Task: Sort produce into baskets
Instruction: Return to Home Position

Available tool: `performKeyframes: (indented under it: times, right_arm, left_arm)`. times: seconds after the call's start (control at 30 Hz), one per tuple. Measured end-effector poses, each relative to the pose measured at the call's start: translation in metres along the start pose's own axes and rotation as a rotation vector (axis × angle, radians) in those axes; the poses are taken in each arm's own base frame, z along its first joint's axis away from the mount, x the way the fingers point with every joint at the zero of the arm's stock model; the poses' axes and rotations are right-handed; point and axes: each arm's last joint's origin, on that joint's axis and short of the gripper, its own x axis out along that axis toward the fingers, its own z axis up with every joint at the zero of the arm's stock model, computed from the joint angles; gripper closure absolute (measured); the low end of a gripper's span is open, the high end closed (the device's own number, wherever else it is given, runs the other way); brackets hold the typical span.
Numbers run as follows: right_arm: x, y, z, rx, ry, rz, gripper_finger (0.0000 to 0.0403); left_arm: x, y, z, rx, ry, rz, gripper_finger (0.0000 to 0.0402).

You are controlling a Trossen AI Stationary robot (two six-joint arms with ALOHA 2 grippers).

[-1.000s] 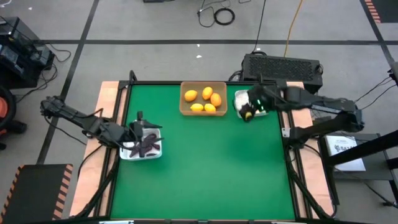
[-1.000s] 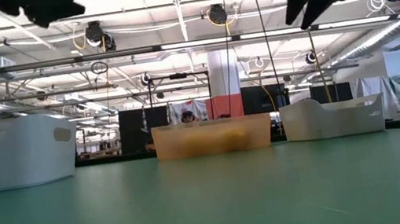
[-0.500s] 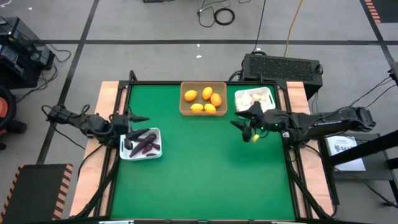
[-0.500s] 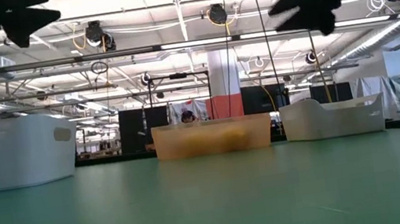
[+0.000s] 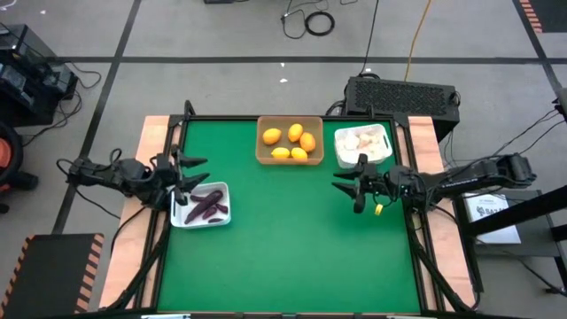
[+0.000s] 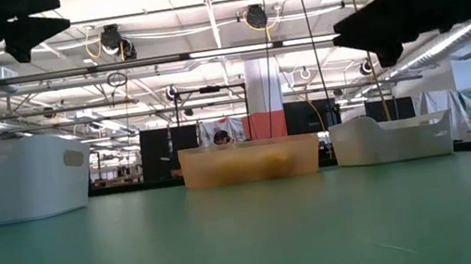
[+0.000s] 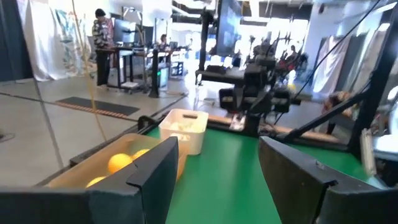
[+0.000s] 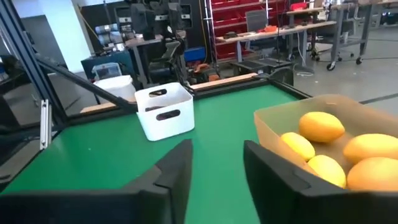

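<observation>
As I judge it, the sorting is looking finished: every piece of produce that I can see is lying inside a basket. The round orange and yellow fruits (image 5: 292, 142) are sitting in the tan-brown square basket (image 5: 290, 163) at the middle of the far edge of the green worktop (image 5: 283, 252). The whitish garlic bulbs (image 5: 361, 142) are lying in the white rounded plastic basket (image 5: 389, 140) near the far right corner. The dark purple elongated pieces (image 5: 205, 206) are resting in the second white rounded plastic basket (image 5: 199, 223) at the left edge.

The left gripper (image 5: 195, 173) is hovering over the left edge, just beside the far side of the purple pieces' basket. Its fingers (image 7: 152, 177) are standing apart and nothing is between them. The right gripper (image 5: 347, 186) is hanging near the right edge, on the near side of the garlic's basket, and it is also spread and carrying nothing. Both are hanging high above the basket walls, probably because nothing is waiting to be picked and the arms are only needing to go to their rest pose
</observation>
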Motion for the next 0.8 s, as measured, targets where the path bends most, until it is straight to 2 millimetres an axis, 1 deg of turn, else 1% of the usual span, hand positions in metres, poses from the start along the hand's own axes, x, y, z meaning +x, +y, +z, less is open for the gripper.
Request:
performKeyframes:
  times: [0.1,0.27,0.3,0.33,0.47,0.57,0.7,0.8]
  right_arm:
    - [-0.003,-0.001,-0.004,-0.010,0.008,-0.001,0.0302]
    - [-0.011,-0.004,-0.002,-0.061,0.015,-0.010,0.0381]
    - [-0.013,-0.004,0.000,-0.064,0.011,-0.012,0.0392]
    - [-0.016,-0.004,0.001,-0.067,0.013,-0.013,0.0397]
    - [-0.024,-0.007,-0.001,-0.059,0.057,-0.030,0.0395]
    - [-0.027,-0.008,-0.001,-0.060,0.071,-0.033,0.0401]
    - [-0.028,-0.007,0.000,-0.058,0.055,-0.030,0.0402]
    - [-0.029,-0.008,-0.003,-0.049,0.023,-0.023,0.0402]
  left_arm:
    - [0.002,0.000,-0.003,-0.017,-0.024,-0.017,0.0173]
    - [0.009,0.001,-0.022,-0.023,-0.004,0.012,0.0173]
    - [0.009,0.002,-0.024,-0.032,0.001,0.019,0.0173]
    - [0.009,0.002,-0.024,-0.036,0.001,0.024,0.0173]
    - [0.010,0.003,-0.024,-0.042,-0.003,0.005,0.0173]
    - [0.010,0.003,-0.024,-0.045,-0.003,-0.008,0.0173]
    - [0.013,0.002,-0.033,-0.073,-0.009,-0.032,0.0173]
    - [0.015,0.002,-0.041,-0.086,0.007,-0.049,0.0173]
